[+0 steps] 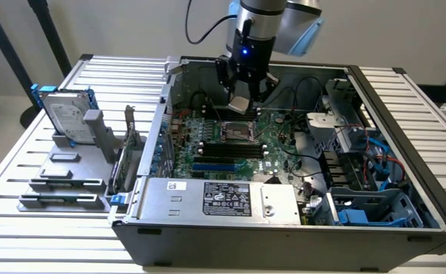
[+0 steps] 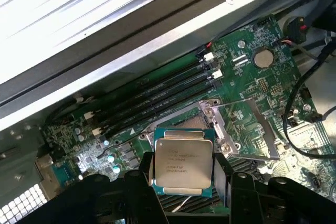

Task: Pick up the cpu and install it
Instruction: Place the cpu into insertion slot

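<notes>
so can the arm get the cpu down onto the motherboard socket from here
Probably yes. The end effector holds the cpu above the socket, whose metal frame looks swung open, and nothing seems to lie between them.

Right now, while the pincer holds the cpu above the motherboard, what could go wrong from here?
The cpu is gripped only by its edges in the pincer and looks tilted in the exterior view, so it might slip or meet the socket crooked. The socket's open metal frame stands close by the cpu and could be struck.
</notes>
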You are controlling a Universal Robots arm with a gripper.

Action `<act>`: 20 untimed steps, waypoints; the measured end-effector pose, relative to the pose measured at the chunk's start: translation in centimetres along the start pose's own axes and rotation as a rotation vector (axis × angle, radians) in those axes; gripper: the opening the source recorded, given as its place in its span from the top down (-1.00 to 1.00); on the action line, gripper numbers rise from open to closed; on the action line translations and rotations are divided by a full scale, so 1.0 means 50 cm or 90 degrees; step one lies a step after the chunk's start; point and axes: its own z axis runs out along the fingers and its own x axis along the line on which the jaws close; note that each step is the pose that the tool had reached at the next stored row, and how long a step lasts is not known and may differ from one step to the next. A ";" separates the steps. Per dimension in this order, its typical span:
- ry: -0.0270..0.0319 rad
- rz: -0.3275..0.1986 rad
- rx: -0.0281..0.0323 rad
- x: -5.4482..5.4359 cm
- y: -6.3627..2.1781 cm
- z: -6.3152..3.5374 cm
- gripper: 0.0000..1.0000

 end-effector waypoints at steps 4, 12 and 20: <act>0.0000 0.046 -0.0033 -0.001 0.000 0.007 -0.09; -0.0001 0.138 -0.0100 -0.002 0.000 0.020 -0.09; 0.0001 0.227 -0.0163 -0.002 0.000 0.028 -0.09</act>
